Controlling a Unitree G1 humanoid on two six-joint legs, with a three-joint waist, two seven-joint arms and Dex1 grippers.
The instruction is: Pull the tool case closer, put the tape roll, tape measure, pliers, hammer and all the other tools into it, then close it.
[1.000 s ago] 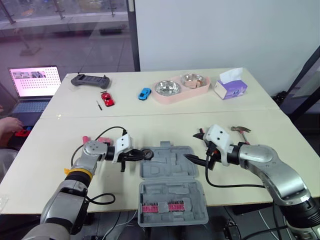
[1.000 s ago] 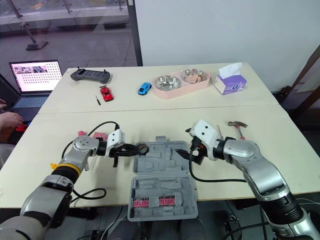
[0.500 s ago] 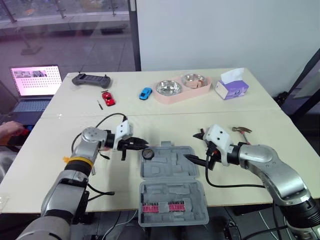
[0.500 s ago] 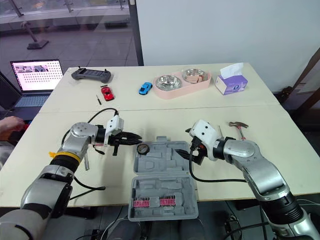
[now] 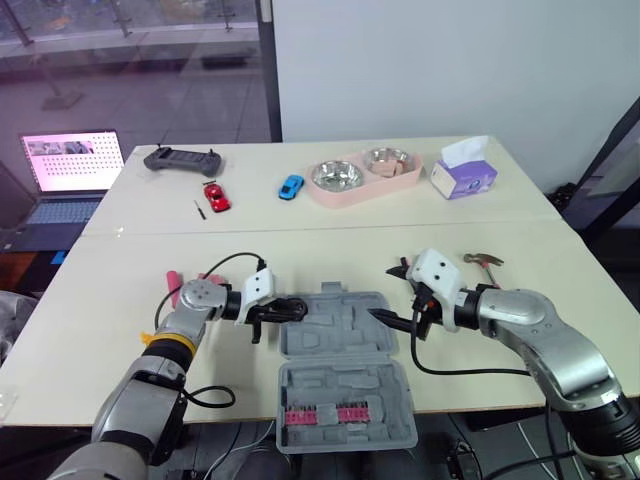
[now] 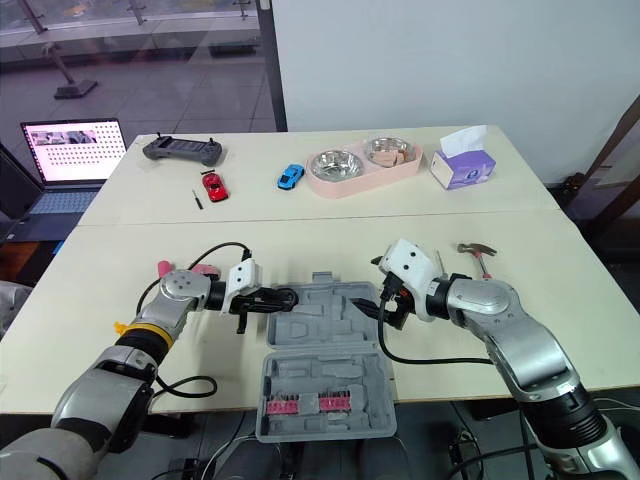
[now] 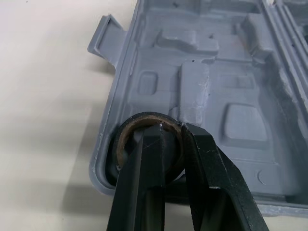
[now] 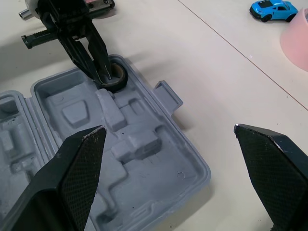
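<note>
1. Gripping the tape roll (image 7: 124, 139) with the left jaws, one finger through the hole and the other pressed on the outer band.
2. Placing it right at the tool case (image 5: 340, 335): inside the corner nearest the left arm, up against the case wall.
3. Holding the right jaws wide apart and empty over the opposite edge of the case.
4. Judging the roll light and stiff, with a smooth outer wrap, probably a bit slippery. Pinching across the ring wall through the hole looks the surest hold, just as now.
5. Spotting the hammer (image 5: 483, 262) on the worktop (image 5: 100, 310), well apart from the case on the right arm's side. Reckoning it head-heavy, so best taken on the handle close to the head.
6. Rating the case a hard plastic shell, light while nearly empty and likely to slide if nudged. Worth steadying by the rim when loading.
</note>
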